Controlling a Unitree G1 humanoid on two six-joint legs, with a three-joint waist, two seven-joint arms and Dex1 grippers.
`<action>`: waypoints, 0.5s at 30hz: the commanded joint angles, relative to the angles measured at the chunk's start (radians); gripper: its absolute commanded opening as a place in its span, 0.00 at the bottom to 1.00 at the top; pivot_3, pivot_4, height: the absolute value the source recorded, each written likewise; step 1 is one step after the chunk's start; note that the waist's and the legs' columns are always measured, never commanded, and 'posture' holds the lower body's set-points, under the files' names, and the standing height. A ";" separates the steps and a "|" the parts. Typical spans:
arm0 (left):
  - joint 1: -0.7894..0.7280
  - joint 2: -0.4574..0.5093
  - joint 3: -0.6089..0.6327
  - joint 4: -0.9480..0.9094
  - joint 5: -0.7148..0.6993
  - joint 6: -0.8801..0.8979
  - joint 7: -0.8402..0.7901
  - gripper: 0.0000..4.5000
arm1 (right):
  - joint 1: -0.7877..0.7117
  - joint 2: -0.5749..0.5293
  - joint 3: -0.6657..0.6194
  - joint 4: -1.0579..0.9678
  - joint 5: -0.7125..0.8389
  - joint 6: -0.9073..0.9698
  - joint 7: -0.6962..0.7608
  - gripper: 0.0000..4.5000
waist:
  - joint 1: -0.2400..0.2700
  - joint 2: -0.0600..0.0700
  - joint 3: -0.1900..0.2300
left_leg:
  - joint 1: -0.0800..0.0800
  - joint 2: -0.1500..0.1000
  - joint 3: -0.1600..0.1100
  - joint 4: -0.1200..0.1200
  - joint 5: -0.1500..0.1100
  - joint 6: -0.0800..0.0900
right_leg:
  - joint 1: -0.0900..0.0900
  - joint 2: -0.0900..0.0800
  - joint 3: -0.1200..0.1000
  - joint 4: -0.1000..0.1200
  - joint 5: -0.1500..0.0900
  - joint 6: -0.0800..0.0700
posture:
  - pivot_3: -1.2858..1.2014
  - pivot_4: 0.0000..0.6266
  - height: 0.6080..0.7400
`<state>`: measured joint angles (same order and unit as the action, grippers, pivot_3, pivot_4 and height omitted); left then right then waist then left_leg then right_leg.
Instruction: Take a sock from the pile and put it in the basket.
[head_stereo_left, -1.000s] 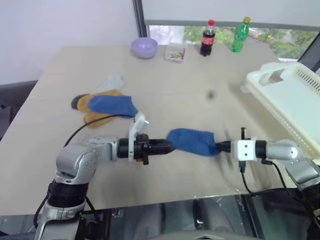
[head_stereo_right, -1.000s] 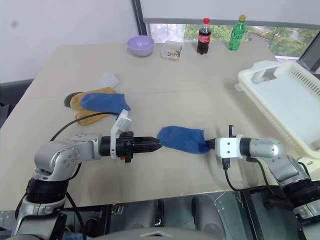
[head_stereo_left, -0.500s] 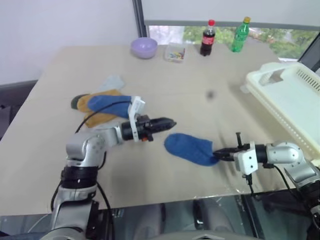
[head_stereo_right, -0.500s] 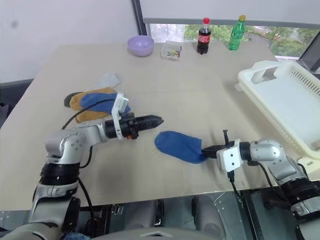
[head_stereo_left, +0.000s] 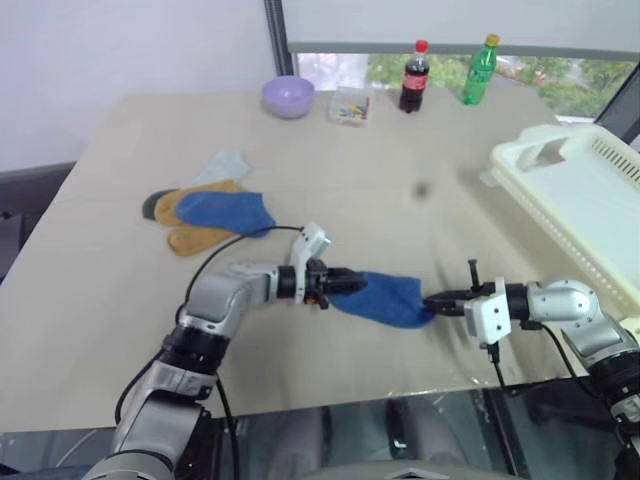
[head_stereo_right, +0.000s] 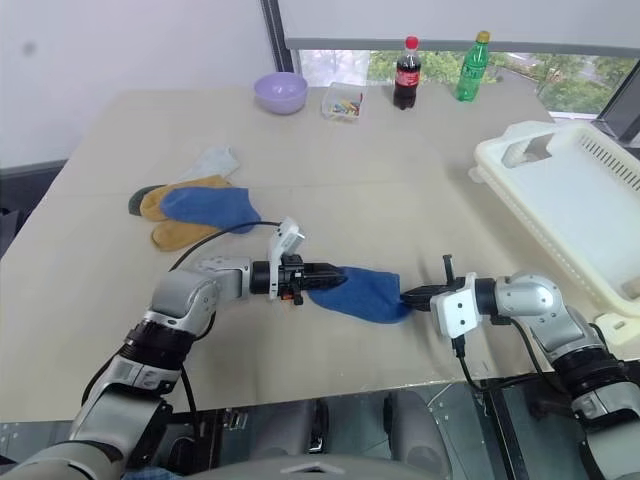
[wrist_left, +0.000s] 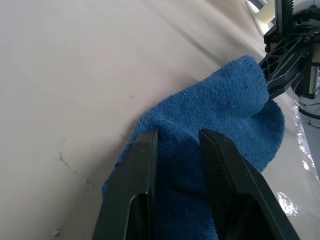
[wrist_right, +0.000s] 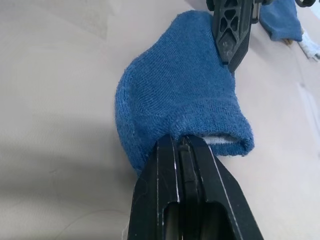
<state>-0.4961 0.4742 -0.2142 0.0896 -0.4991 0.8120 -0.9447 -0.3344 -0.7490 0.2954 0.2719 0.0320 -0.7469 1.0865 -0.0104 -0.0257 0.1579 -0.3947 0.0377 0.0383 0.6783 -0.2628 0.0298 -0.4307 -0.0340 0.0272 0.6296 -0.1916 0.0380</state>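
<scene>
A blue sock (head_stereo_left: 388, 299) lies flat on the table near its front edge, between my two grippers. My right gripper (head_stereo_left: 436, 302) is shut on the sock's cuff end; the right wrist view shows its fingertips (wrist_right: 182, 142) pinching the cuff edge. My left gripper (head_stereo_left: 345, 285) rests at the sock's other end, its fingers (wrist_left: 145, 165) a little apart over the blue fabric and not pinching it. The pile (head_stereo_left: 205, 212) of blue, mustard and pale socks sits at the left of the table. The cream basket (head_stereo_left: 590, 200) stands at the right edge.
A lilac bowl (head_stereo_left: 288, 95), a small clear box (head_stereo_left: 350, 105), a cola bottle (head_stereo_left: 415, 75) and a green bottle (head_stereo_left: 480, 68) line the far edge. Bare tabletop lies between the sock and the basket.
My left gripper, lifted away to the back left half a second ago, has come down onto the sock's left end. The right gripper has held its place with the cuff.
</scene>
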 joint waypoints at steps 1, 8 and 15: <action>0.063 0.051 0.056 -0.067 -0.109 0.138 -0.070 0.31 | -0.003 -0.016 -0.049 0.011 -0.024 -0.029 -0.049 0.01 | -0.006 0.000 0.000 | 0.000 0.000 0.000 0.000 0.000 0.000 | 0.000 0.000 0.000 0.000 0.000 0.000 | 0.52 0.24 1.00; 0.122 0.070 0.096 -0.177 -0.173 0.221 -0.045 0.31 | 0.007 -0.021 -0.066 0.018 -0.040 -0.001 -0.095 0.01 | -0.002 0.000 0.000 | 0.000 0.000 0.000 0.000 0.000 0.000 | -0.001 0.000 0.000 0.003 -0.002 0.003 | 0.52 0.24 1.00; 0.127 0.040 0.121 -0.170 -0.167 0.208 0.013 0.31 | 0.085 -0.066 -0.078 -0.112 -0.044 0.204 -0.093 0.39 | 0.000 0.000 0.000 | 0.000 0.000 0.000 0.005 0.000 0.000 | -0.001 -0.001 0.000 0.007 -0.002 0.003 | 0.52 0.24 1.00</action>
<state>-0.3683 0.5182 -0.1178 -0.0598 -0.6602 1.0327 -0.9405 -0.2692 -0.7930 0.2363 0.1972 -0.0251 -0.5834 0.9897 -0.0108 -0.0253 0.1584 -0.3945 0.0376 0.0380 0.6835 -0.2629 0.0299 -0.4316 -0.0346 0.0277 0.6368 -0.1938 0.0410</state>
